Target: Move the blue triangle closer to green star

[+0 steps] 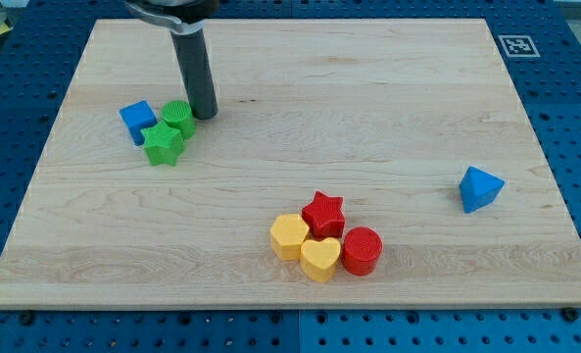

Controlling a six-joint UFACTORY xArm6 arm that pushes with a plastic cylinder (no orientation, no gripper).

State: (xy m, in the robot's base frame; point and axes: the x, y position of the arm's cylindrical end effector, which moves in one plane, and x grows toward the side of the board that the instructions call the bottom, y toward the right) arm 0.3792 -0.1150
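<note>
A small blue plastic triangle block point(480, 188) sits alone at the right of the frame, near the right edge of the pale wooden table point(368, 98). Well apart from it, at the upper left of the frame, a green plastic star block point(163, 144) lies in a tight cluster, touching a blue cube point(137, 121) on its upper left and a green ribbed cylinder point(179, 116) on its upper right. My tip point(204, 115), the lower end of a dark rod, rests just right of the green cylinder. The arm has no fingers, so nothing is grasped. At lower centre, four blocks huddle together: a red star point(323, 213), a yellow hexagon point(290, 236), a yellow heart point(320, 258) and a red cylinder point(362, 249).
</note>
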